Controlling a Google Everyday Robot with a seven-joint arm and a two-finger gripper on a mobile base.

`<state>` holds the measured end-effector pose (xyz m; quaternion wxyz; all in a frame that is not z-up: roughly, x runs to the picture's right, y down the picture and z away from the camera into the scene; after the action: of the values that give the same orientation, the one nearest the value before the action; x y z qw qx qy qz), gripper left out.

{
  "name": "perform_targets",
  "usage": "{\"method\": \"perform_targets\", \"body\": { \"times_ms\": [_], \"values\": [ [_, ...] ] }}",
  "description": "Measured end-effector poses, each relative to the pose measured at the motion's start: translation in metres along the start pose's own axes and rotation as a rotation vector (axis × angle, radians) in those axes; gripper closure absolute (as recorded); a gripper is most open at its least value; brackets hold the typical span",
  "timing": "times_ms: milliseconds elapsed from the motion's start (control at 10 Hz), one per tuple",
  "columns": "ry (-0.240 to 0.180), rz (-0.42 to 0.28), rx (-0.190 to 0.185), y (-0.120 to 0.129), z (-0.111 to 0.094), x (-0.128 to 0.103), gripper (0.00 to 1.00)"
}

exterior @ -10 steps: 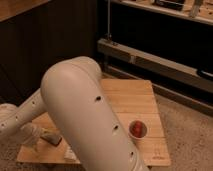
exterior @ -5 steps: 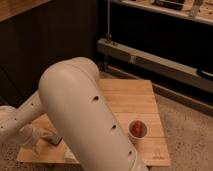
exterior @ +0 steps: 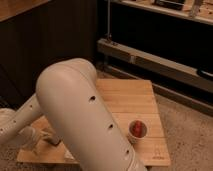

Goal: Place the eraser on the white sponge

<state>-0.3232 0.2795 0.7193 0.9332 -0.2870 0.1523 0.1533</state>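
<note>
My gripper (exterior: 44, 138) is low over the near-left corner of the wooden table (exterior: 131, 98), at the end of the pale forearm that comes in from the left. A pale flat thing (exterior: 51, 135) lies right by it, perhaps the white sponge; I cannot tell whether they touch. Another pale bit (exterior: 70, 156) shows at the arm's lower edge. A dark block, perhaps the eraser, shows beside the gripper. My large white upper arm (exterior: 85, 117) hides most of the table's left half.
A small white cup with something red in it (exterior: 137, 130) stands on the table's right front part. A long grey rail or shelf (exterior: 155, 62) runs behind the table. Speckled floor (exterior: 187, 135) lies to the right.
The gripper end has shifted slightly over the table's near-left corner. The upper arm has shifted a little to the left; the red cup has stayed put.
</note>
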Motion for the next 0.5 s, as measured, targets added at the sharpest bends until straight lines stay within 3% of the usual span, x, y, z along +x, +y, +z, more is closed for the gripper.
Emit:
{"method": "perform_targets", "body": {
  "times_ms": [200,500],
  "values": [
    [-0.008,0.004,0.004,-0.001,-0.001,0.0,0.35],
    [-0.088,0.059,0.002,-0.025,-0.018,0.019,0.35]
  ]
}}
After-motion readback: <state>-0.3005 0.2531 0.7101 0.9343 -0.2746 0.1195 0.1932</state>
